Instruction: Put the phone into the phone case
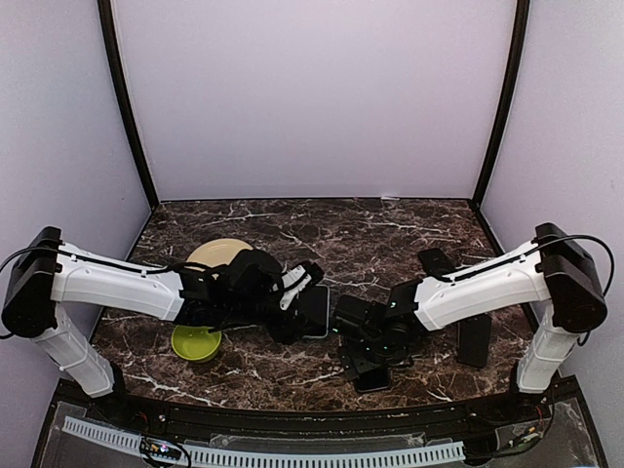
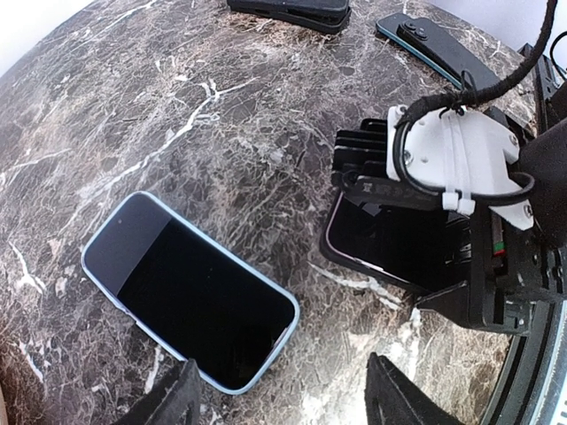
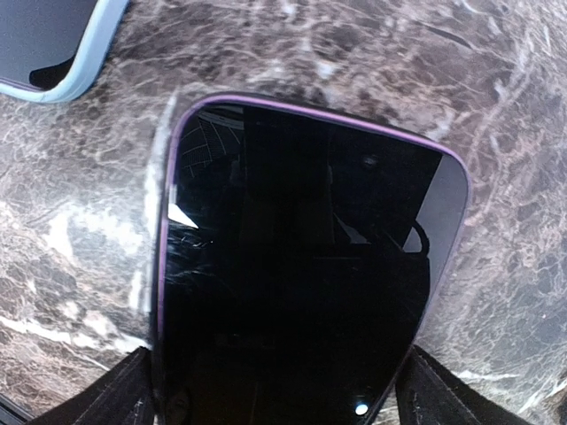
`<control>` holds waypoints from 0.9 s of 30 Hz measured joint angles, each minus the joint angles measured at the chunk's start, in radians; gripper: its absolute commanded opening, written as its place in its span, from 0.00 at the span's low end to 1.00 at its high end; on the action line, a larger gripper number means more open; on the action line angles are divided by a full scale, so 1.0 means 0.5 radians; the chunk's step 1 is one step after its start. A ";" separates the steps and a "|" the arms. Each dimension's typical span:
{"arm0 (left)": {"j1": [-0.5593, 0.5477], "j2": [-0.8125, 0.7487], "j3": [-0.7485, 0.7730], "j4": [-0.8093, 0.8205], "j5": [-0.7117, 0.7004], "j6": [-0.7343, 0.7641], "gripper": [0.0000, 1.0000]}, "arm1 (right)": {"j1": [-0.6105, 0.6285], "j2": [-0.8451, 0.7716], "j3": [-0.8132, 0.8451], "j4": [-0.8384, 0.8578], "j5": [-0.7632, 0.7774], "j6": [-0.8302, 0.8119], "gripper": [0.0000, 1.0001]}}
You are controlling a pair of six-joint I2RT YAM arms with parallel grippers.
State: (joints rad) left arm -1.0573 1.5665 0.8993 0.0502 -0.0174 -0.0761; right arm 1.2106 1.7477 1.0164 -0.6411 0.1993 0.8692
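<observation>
A phone in a light-blue phone case [image 2: 190,297] lies flat, its dark screen facing up and filling the rim; it also shows as the blue phone case [image 1: 317,312] at the table's middle. My left gripper [image 2: 288,403] hangs open just past its near corner, touching nothing. A second phone [image 3: 301,266] with a purple edge lies screen up on the marble. My right gripper [image 3: 279,398] stands open astride it, one finger close beside each long edge. From above, the right gripper [image 1: 363,351] hides most of that phone [image 1: 372,380].
A yellow plate [image 1: 216,253] and a green bowl [image 1: 195,342] sit on either side of my left arm. Two more dark phones [image 1: 475,339] [image 1: 436,261] lie on the right. The enclosure's walls stand behind and at both sides.
</observation>
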 measured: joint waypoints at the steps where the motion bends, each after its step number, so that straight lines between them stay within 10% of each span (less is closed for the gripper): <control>1: 0.000 0.000 0.000 -0.001 0.000 -0.006 0.65 | 0.002 0.017 0.019 -0.009 -0.002 0.002 0.77; 10: 0.000 0.050 0.033 -0.058 0.036 -0.091 0.66 | 0.022 0.011 0.021 0.044 0.044 0.021 0.45; 27: 0.024 0.380 -0.140 1.089 0.457 -0.978 0.84 | 0.081 -0.726 -0.513 0.694 0.443 -0.268 0.34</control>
State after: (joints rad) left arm -1.0451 1.7565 0.8295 0.5945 0.2111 -0.5652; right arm 1.2510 1.3849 0.7601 -0.2939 0.4210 0.7353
